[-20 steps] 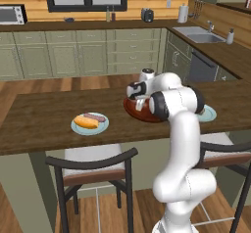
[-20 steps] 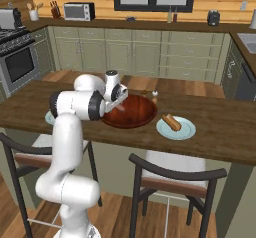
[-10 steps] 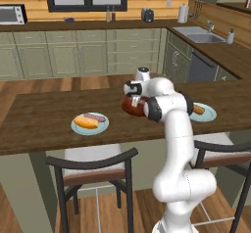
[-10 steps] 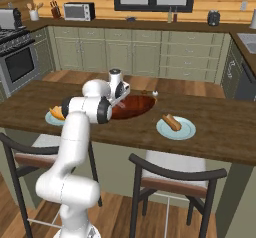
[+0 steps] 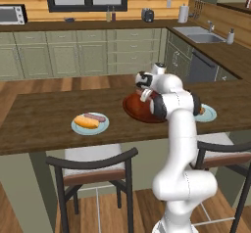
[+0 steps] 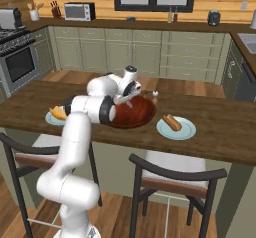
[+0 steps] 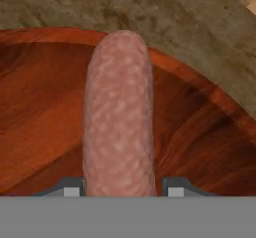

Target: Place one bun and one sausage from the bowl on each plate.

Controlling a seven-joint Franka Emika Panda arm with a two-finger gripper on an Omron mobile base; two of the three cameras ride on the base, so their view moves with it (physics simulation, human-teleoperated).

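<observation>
Since a second ago the arm has been swung further out over the bowl, and the pincer is now closed on the sausage, seen in the hand view between the two tips with the bowl's wood floor behind it. Judged: the last sausage has been picked and only its transfer is left.

Containers:
- Bowl: on the table, between the plates; nothing else is seen in its visible part, partly hidden by the arm.
- Left plate: bun and a sausage, set done.
- Right plate: bun only, sausage missing, so the held one is judged to belong there.
</observation>
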